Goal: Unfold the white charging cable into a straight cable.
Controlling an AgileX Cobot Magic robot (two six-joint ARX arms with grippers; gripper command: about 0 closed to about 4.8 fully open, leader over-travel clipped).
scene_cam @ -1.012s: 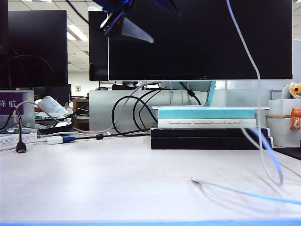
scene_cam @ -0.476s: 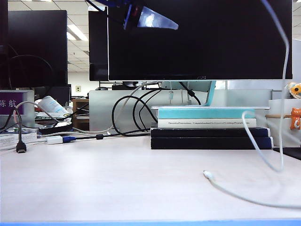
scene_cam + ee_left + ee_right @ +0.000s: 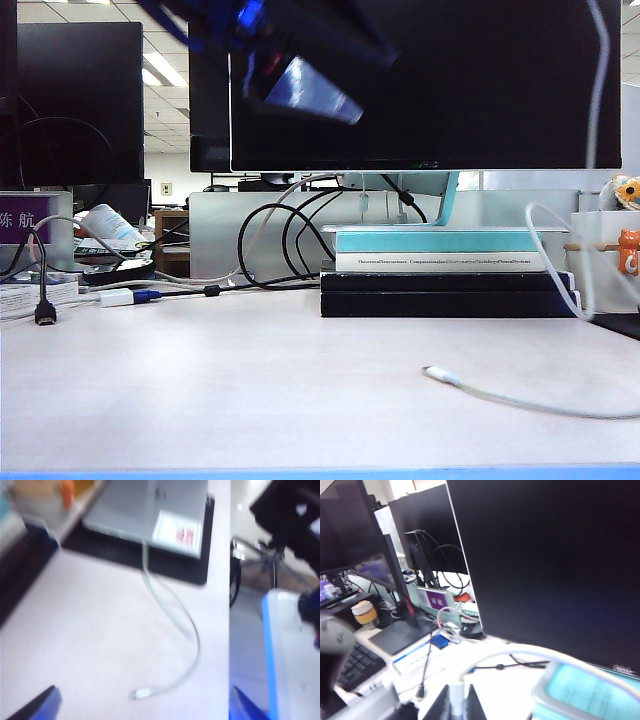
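The white charging cable [image 3: 530, 405] hangs from beyond the upper right corner of the exterior view, loops beside the books and trails over the table. Its free plug [image 3: 440, 376] lies on the desk at front right. Only a blur at the top of that view shows my left gripper [image 3: 295, 75], high above the table. In the left wrist view this gripper [image 3: 142, 711] is open, with the free plug [image 3: 141, 694] on the desk below, between its blue fingertips [image 3: 40, 706]. My right gripper [image 3: 456, 706] is shut on the cable's other plug [image 3: 456, 692]; it is outside the exterior view.
A stack of books [image 3: 445, 270] stands behind the cable under a large dark monitor [image 3: 430, 90]. Black monitor cables [image 3: 275, 240] and a white adapter with a blue plug [image 3: 128, 296] lie at back left. A laptop on a black mat [image 3: 150, 510] sits by the desk edge.
The hanging part of the cable has swung to the right and its loop has risen. The free plug slid slightly right. My left gripper dropped a little and turned at the top.
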